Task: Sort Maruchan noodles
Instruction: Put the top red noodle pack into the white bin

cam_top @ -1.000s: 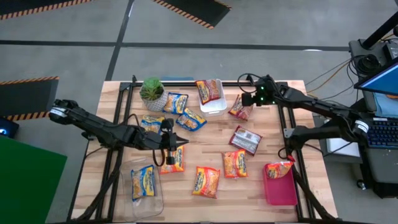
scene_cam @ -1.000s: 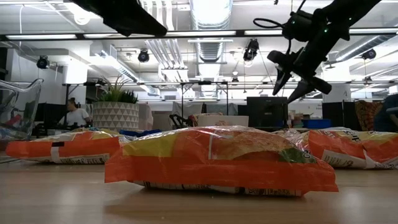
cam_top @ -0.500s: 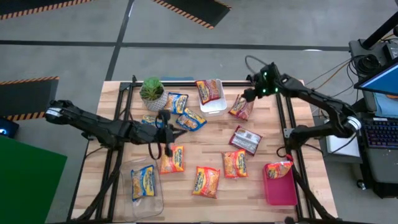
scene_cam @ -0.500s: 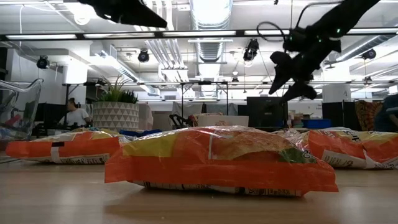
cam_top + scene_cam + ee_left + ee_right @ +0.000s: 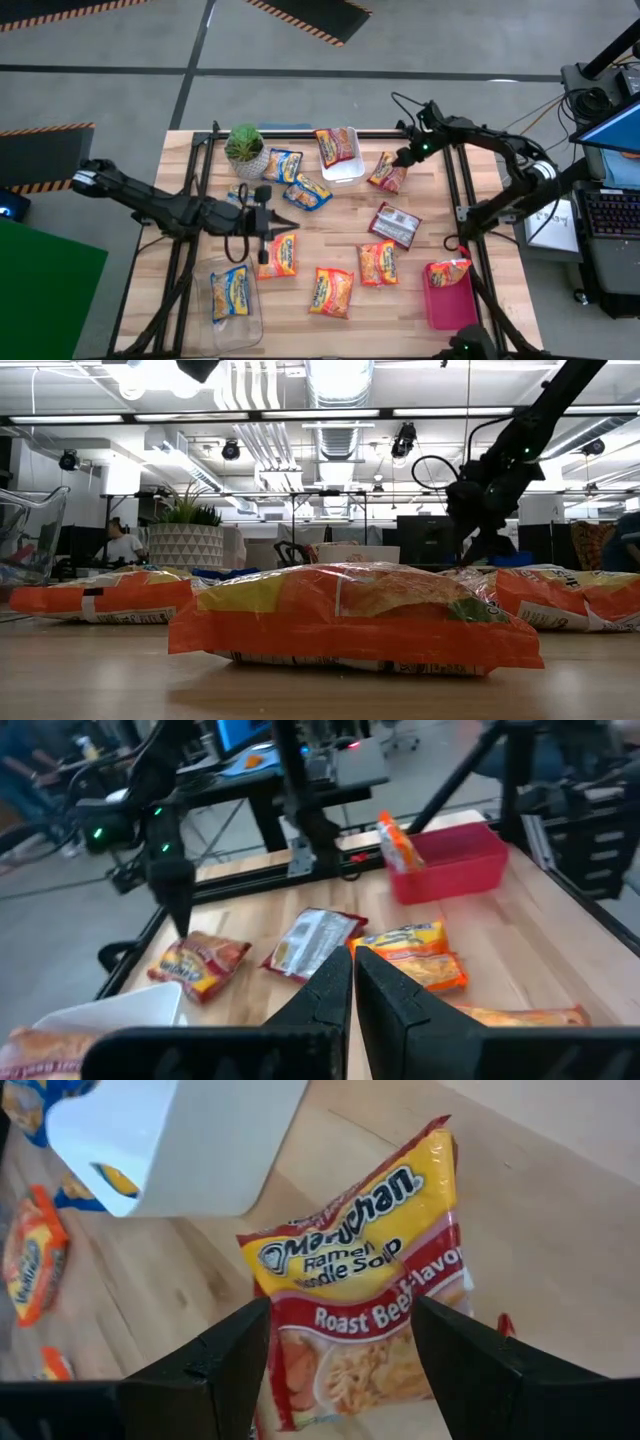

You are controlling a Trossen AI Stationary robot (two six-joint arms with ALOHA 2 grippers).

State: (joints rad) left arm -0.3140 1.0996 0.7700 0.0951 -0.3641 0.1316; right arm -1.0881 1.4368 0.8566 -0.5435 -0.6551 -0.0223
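Maruchan noodles [image 5: 330,291], roughly a dozen flat packets, scattered across tabletop

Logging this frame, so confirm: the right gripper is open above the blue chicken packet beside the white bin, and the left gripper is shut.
One thing is wrong: the packet under the open right gripper is red and yellow, labelled Roast Beef, not blue chicken. The right wrist view shows it, beside the white bin. The left gripper is shut, as stated.

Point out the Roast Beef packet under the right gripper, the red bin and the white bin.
Roast Beef packet [image 5: 365,1280]: right wrist view, on its printed front.
Red bin [image 5: 452,305]: high view, on its bare floor.
White bin [image 5: 349,170]: high view, on its near rim.
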